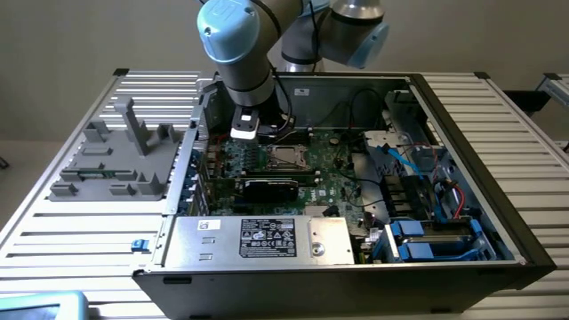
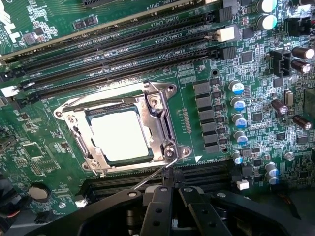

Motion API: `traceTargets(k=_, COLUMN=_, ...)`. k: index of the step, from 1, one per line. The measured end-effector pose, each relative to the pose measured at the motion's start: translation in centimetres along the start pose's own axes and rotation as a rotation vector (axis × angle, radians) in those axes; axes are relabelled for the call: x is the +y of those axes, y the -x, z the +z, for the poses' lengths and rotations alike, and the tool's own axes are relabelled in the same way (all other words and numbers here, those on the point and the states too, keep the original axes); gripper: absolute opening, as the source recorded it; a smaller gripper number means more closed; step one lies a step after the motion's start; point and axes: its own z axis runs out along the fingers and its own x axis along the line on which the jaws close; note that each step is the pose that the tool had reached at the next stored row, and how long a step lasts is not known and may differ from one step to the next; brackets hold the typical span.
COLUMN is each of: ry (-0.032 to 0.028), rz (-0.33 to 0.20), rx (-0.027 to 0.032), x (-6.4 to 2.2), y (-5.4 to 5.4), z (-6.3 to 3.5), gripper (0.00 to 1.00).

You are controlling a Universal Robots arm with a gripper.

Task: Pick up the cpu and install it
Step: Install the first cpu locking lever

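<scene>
The cpu [image 2: 120, 135] lies flat in the motherboard socket, its silvery top plate bright under the light, with the metal retention frame [image 2: 160, 115] closed around it. In the exterior view the cpu [image 1: 287, 157] sits mid-board inside the open computer case. My gripper [image 2: 172, 186] is shut, its black fingertips [image 2: 162, 196] pressed together beside the socket's corner. There they sit at the end of the thin wire lever [image 2: 150, 179]. Nothing shows between the fingers. The arm [image 1: 244, 73] reaches down into the case just to the exterior view's left of the socket.
Black memory slots [image 2: 123, 44] run beside the socket, with capacitors [image 2: 238, 105] on its other side. A graphics card [image 1: 271, 187], a silver power supply box [image 1: 258, 240], and cables and blue drive bays [image 1: 427, 240] crowd the case. A grey fixture [image 1: 116, 160] stands on the slatted table.
</scene>
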Motion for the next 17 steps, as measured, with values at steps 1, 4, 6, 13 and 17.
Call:
traceTargets(k=1, ry=0.0, rz=0.0, rx=0.0, x=0.0, y=0.0, z=0.0, gripper=0.11)
traceTargets(k=4, ry=0.0001, rz=0.0, rx=0.0002, x=-0.04, y=-0.12, z=0.02, gripper=0.11)
traceTargets(k=6, ry=0.0, rz=0.0, rx=0.0006, x=-0.07, y=-0.25, z=0.05, gripper=0.11)
traceTargets(k=13, ry=-0.0002, rz=0.001, rx=0.0019, x=-0.13, y=-0.53, z=0.1, gripper=0.11)
traceTargets(k=17, ry=0.0, rz=0.001, rx=0.0026, x=-0.11, y=-0.64, z=0.15, gripper=0.11)
